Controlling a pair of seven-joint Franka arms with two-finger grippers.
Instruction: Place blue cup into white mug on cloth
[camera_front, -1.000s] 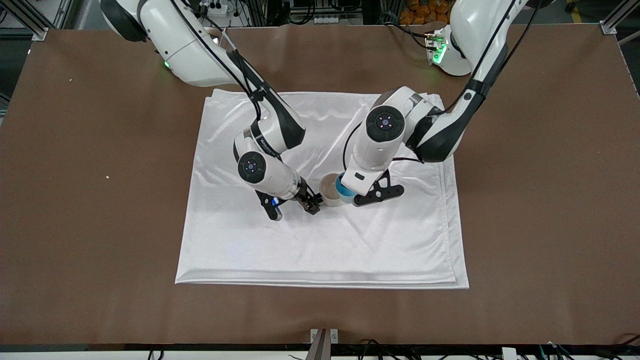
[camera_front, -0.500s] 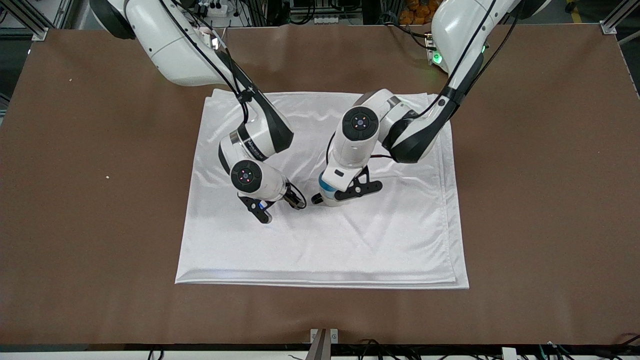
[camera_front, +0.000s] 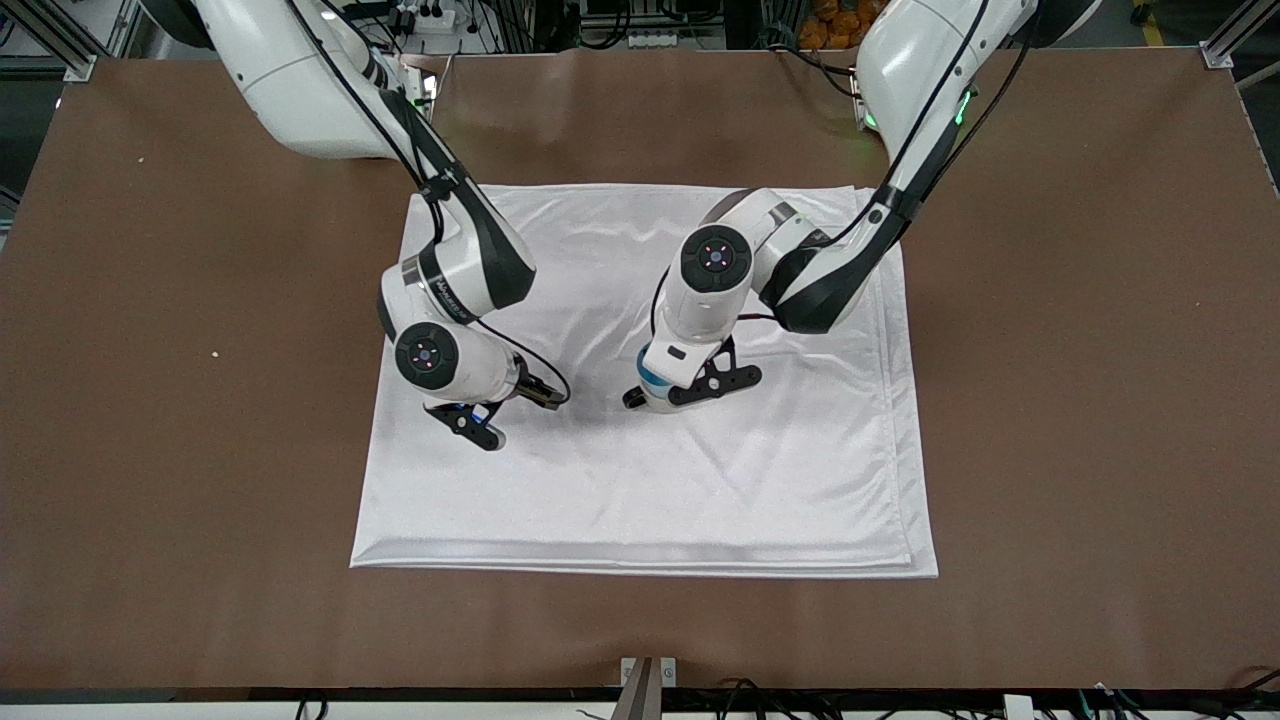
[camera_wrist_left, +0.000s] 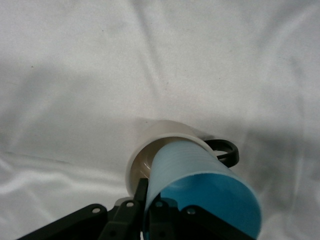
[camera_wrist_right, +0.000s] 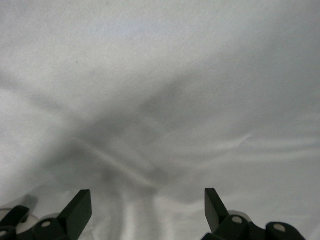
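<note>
Lowering cup (camera_wrist_left: 200, 185) into mug (camera_wrist_left: 165, 137) on cloth (camera_front: 640, 480), left tool (camera_wrist_left: 150, 210) pinching cup wall; release left. Right tool (camera_wrist_right: 145, 207) spread, moving away over cloth.

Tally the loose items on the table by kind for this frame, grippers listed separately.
Cups: 1, the blue cup, partly inside the mug
Mugs: 1, the white mug
Cloths: 1, the cloth
Total items: 3
Grippers: 2, the left gripper on the blue cup, the right gripper open over the cloth
</note>
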